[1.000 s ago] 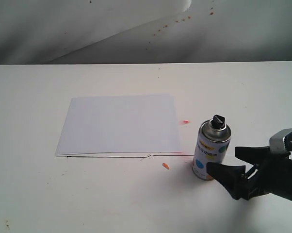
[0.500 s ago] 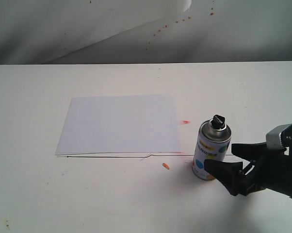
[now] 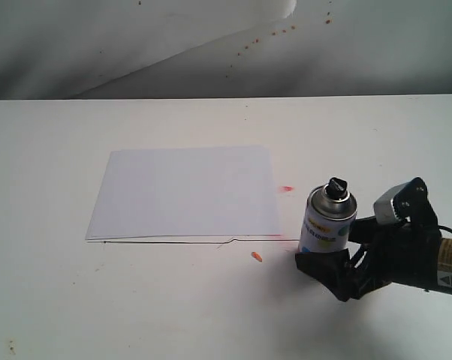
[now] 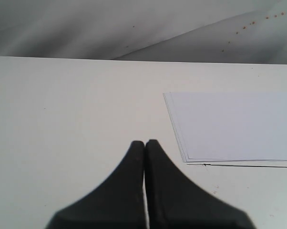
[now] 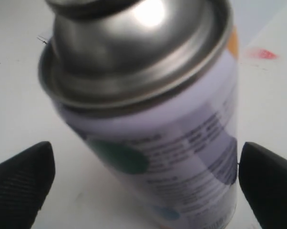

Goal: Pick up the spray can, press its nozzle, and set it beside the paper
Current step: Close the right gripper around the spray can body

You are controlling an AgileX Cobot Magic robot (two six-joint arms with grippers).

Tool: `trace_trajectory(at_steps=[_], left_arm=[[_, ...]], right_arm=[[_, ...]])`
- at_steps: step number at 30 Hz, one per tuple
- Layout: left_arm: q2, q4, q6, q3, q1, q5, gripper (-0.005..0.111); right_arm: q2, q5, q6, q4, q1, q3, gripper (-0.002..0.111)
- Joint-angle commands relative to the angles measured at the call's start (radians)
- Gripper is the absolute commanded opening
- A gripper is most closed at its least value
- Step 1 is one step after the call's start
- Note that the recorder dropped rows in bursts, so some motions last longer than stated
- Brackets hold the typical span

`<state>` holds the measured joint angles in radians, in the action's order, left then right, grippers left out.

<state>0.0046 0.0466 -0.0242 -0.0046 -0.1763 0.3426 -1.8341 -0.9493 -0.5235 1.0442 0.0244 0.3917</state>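
Note:
The spray can [image 3: 327, 225] stands upright on the white table, just right of the paper's [image 3: 185, 191] near right corner. Its black nozzle [image 3: 336, 186] sits on the silver dome. My right gripper [image 3: 327, 249] is open and low at the can's base, one finger in front and one behind. In the right wrist view the can [image 5: 148, 119] fills the space between the black fingertips [image 5: 19, 181]; one side shows a clear gap, the other is close against the label. My left gripper [image 4: 144, 143] is shut and empty, hovering over bare table beside the paper [image 4: 234, 126].
Small orange and red paint marks [image 3: 256, 257] lie on the table between paper and can. A white backdrop sheet [image 3: 211, 37] with red specks hangs behind the table's far edge. The left arm is out of the exterior view.
My right gripper has slid left and slightly back, so its open fingers now straddle the can's lower body. The can and paper have not moved.

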Motion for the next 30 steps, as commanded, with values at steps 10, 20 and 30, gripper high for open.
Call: trace_trajectory(at_steps=[10, 20, 30], left_arm=[[-0.005, -0.001, -0.001, 0.005, -0.002, -0.005, 0.000], [-0.005, -0.001, -0.001, 0.005, -0.002, -0.005, 0.000], [-0.005, -0.001, -0.001, 0.005, -0.002, -0.005, 0.000]], right_arm=[[-0.001, 0.070, 0.007, -0.060, 0.013, 0.042, 0.095], [-0.041, 0.043, 0.027, -0.071, 0.026, 0.054, 0.095], [-0.059, -0.015, 0.060, -0.103, 0.026, 0.054, 0.095]])
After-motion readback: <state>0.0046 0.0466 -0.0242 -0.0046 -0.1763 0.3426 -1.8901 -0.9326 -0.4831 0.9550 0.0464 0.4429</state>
